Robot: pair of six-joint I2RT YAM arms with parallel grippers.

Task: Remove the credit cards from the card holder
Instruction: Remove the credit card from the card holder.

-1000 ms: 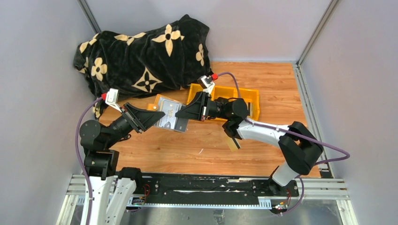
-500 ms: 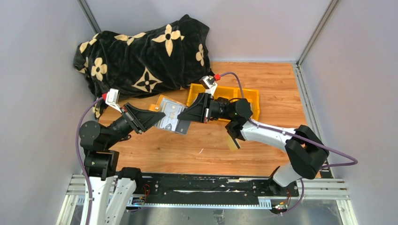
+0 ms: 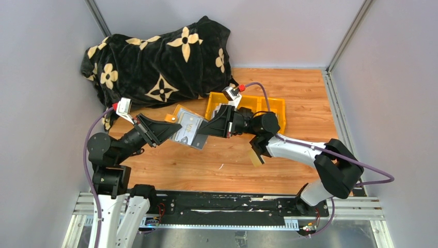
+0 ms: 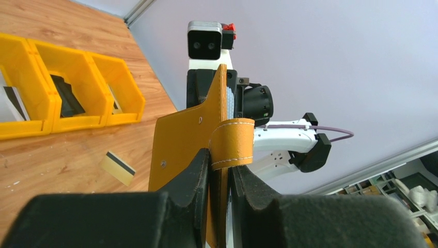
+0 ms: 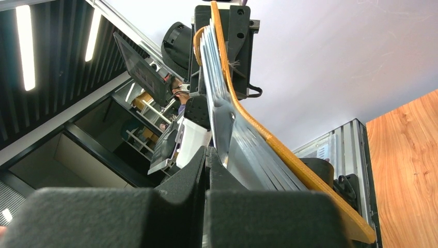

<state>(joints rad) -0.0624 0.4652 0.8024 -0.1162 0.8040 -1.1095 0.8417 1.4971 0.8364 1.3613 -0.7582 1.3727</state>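
Cards (image 3: 187, 129) inside card holder (image 4: 181, 139) — black item (image 4: 67, 95) in bin (image 4: 121, 88)

Bright even light, soft shadows, top view sharp, near foreground blurred (wrist views)

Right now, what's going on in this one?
Both arms hold the mustard-tan card holder in the air between them. The left gripper is clamped on its strap edge. The right gripper is shut on what looks like a pale card at its open side, not yet pulled free. One tan card with a black stripe already lies on the wooden table, in front of the yellow bin.
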